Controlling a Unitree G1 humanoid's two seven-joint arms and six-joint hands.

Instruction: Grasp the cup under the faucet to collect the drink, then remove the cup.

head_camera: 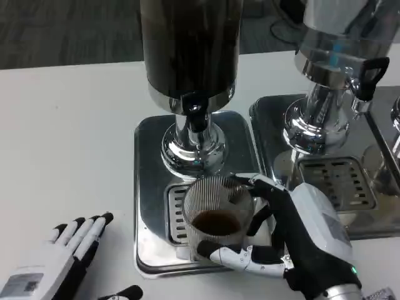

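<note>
A clear ribbed cup point(215, 215) with a little dark drink at its bottom is held over the front of the steel tray point(150, 144), just in front of the dark dispenser's black faucet point(196, 117). My right hand point(300, 234) wraps the cup from the right, thumb across its near side and fingers round its far side. At the lower left my left hand point(59, 253) lies flat on the white table with fingers spread, holding nothing, well apart from the tray.
The dark drink dispenser point(189, 50) towers over the tray on a chrome foot point(192, 150). A second dispenser point(340, 44) with its own black tap point(369, 78) and steel tray point(340, 181) stands close on the right.
</note>
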